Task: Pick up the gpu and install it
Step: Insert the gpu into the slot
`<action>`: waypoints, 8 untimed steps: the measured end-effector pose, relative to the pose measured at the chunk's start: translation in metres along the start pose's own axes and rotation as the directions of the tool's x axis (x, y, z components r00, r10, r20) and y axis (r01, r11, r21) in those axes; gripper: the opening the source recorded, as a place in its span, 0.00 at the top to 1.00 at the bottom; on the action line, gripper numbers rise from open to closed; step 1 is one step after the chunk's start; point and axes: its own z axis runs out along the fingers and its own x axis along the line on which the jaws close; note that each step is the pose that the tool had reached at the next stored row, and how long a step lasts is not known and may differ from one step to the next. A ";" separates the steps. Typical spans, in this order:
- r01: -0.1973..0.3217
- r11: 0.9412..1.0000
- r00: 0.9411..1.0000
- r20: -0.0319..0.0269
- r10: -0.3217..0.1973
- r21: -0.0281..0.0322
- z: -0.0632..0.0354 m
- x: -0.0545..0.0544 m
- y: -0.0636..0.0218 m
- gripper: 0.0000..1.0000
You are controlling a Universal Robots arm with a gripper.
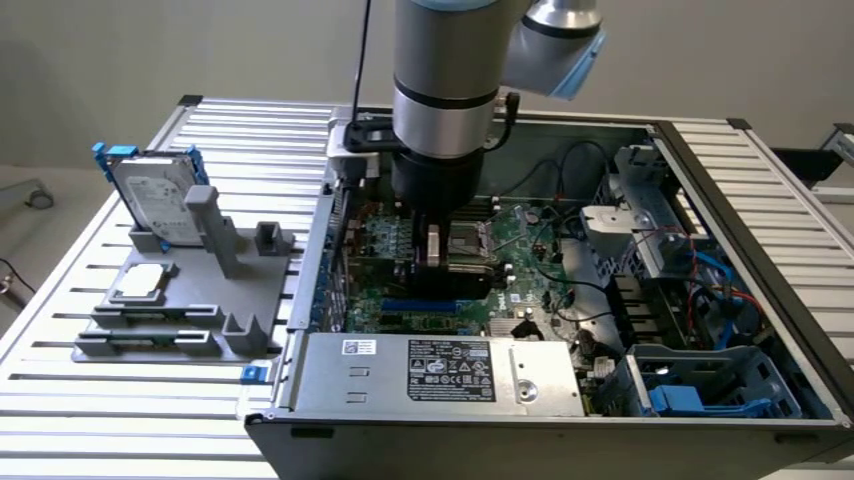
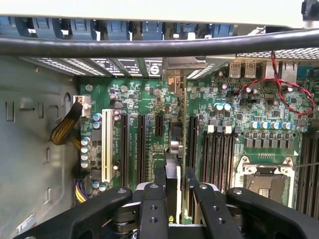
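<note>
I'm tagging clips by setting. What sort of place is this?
Probably a robotics lab bench: open computer case on a slatted aluminium table, grey parts fixture beside it, gripper holding the gpu inside.

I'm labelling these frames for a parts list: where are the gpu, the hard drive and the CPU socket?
gpu (image 2: pixel 172 179): wrist view, on its near thin edge.
hard drive (image 1: pixel 154 195): exterior view, on its silver face.
CPU socket (image 2: pixel 264 181): wrist view, on its middle.

- I'm looking at the computer case (image 1: pixel 747 180) on the tabletop (image 1: pixel 80 400), toward the exterior view's right, with the holder (image 1: pixel 174 330) just beside it on the left.
- The hard drive (image 1: pixel 154 200) stands upright at the holder's far end, and the CPU chip (image 1: pixel 144 283) lies flat nearer the camera.
- My end effector (image 2: pixel 175 181) is inside the case, over the motherboard (image 2: pixel 234 129). The gpu (image 2: pixel 174 139) stands edge-on between its fingers, near the CPU socket (image 2: pixel 262 179).
</note>
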 end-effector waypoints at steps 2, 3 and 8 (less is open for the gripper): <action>-0.002 1.000 1.000 0.000 0.002 0.000 0.0001 0.000 0.0004 0.74; -0.002 1.000 1.000 0.000 0.002 0.000 0.0004 0.000 0.0007 0.74; -0.002 1.000 1.000 0.000 0.002 0.000 0.0018 0.000 0.0018 0.74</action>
